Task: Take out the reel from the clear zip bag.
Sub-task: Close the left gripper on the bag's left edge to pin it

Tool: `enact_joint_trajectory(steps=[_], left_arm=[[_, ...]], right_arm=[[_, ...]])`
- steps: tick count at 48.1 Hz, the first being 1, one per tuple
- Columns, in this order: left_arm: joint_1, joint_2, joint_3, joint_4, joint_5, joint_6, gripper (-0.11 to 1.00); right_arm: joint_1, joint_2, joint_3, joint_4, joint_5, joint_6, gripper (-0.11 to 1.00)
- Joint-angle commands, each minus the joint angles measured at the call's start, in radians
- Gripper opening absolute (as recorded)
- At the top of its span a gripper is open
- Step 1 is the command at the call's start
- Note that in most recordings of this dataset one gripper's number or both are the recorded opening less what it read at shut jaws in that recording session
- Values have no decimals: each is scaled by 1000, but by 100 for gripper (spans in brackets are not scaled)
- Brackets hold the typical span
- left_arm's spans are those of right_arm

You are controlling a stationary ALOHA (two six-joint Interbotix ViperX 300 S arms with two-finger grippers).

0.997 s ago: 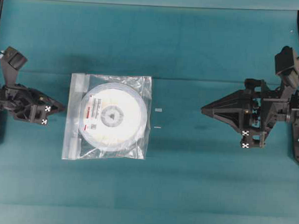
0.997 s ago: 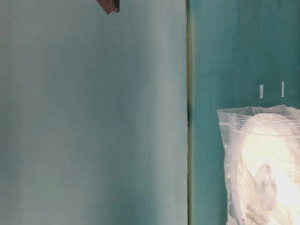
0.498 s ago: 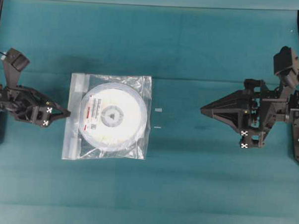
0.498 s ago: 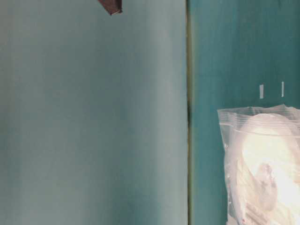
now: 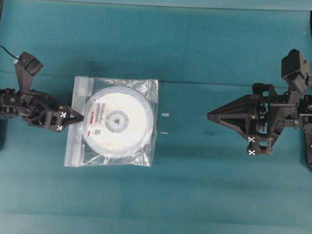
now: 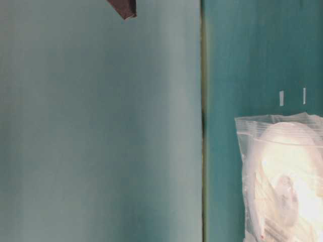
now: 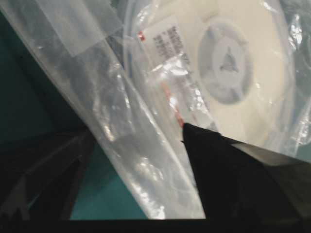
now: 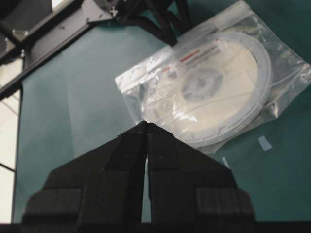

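The clear zip bag [image 5: 77, 144] lies flat left of the table's middle, its whitish zip strip along the left edge. The reel [image 5: 117, 120] is inside it, cream-white with a grey hub and a red-striped label. My left gripper [image 5: 79, 118] is at the zip edge, open. In the left wrist view [image 7: 131, 145] the bag's edge [image 7: 121, 116] lies between its spread jaws, and the reel [image 7: 228, 58] is beyond. My right gripper [image 5: 209, 113] is shut and empty, well right of the bag, pointing at it. The right wrist view shows its tip [image 8: 146, 124], the bag [image 8: 141, 92] and the reel [image 8: 214, 87].
Two small white tape marks [image 5: 165, 115] [image 5: 164, 132] sit on the teal table just right of the bag. The table-level view shows the bag's corner [image 6: 252, 151] and a dark arm tip [image 6: 125, 7] at its top edge. Black frame rails run along both sides.
My left gripper has moved right to the bag's zip edge and its jaws have spread apart. The right gripper has barely moved. The bag and reel have not moved.
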Motion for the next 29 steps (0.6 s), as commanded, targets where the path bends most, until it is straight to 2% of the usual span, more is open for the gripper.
enact_joint_trajectory(steps=[1, 5, 14, 17, 23, 29], left_arm=[[2, -2, -11, 3, -5, 0, 79], [2, -2, -11, 3, -2, 3, 68], [2, 0, -14, 2, 14, 6, 28], [2, 2, -14, 3, 25, 6, 15], [2, 3, -14, 3, 54, 6, -1], [2, 5, -14, 3, 64, 15, -4]], right_arm=[[2, -3, -18, 2, -5, 8, 0], [0, -3, -18, 0, -3, 8, 0], [2, 5, -18, 3, 11, 9, 0], [0, 12, -20, 18, 23, 9, 0], [-3, 43, -21, 94, 63, 9, 0], [-11, 97, -28, 196, 97, 9, 0]])
